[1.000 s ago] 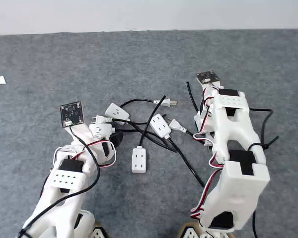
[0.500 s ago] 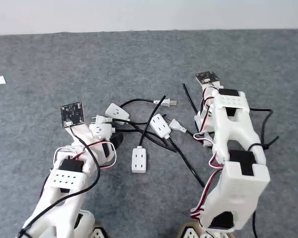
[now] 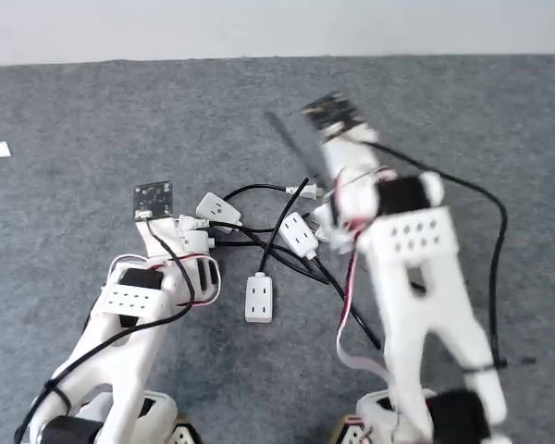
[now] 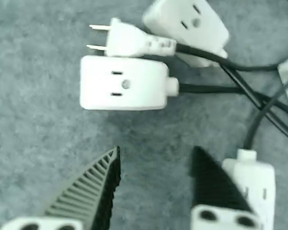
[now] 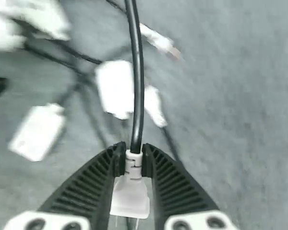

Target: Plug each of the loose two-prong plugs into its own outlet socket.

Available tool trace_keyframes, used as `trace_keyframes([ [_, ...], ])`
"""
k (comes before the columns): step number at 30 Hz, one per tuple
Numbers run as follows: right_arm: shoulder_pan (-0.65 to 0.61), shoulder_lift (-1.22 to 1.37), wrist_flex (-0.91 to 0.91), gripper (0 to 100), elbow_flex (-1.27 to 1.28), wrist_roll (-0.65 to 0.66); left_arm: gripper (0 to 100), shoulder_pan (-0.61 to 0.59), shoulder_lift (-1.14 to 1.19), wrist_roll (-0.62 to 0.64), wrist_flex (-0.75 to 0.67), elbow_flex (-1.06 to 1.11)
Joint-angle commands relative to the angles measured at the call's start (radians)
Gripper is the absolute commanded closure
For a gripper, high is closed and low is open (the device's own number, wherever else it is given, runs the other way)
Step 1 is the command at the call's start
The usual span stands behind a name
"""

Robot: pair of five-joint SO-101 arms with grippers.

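The right gripper (image 5: pixel 132 149) clamps a two-prong plug (image 5: pixel 129 194) (cord (image 5: pixel 134 72) trailing away) for carrying; the left gripper (image 4: pixel 156 160) hangs open beside an outlet socket (image 4: pixel 122 84), probably to steady it.

White plug (image 5: pixel 129 194) w/ black cord (image 5: pixel 136 72) pinched between fingers (image 5: pixel 98 184); sockets (image 3: pixel 259 298) prob. all empty.

High cam sits off both arms, looking down over the whole table (image 3: pixel 65 102). Left wrist cam peers past the left gripper (image 4: pixel 156 153), right one past the right gripper (image 5: pixel 132 148), both way closer in. All 3 catch the same cluster of sockets (image 3: pixel 299 234).
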Motion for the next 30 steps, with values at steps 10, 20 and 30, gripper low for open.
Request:
trace_keyframes([
  [10, -0.317, -0.120, 0.001, 99.1, 0.000, -0.166, 99, 0.032, -0.058, -0.127, 0.034, -0.016],
  [20, -0.414, -0.165, -0.010, 99.1, 0.044, -0.166, 99, 0.058, -0.066, -0.253, 0.058, -0.019],
  [30, -0.407, -0.165, -0.148, 99.1, 0.144, -0.161, 99, 0.121, -0.071, -0.405, 0.155, -0.024],
])
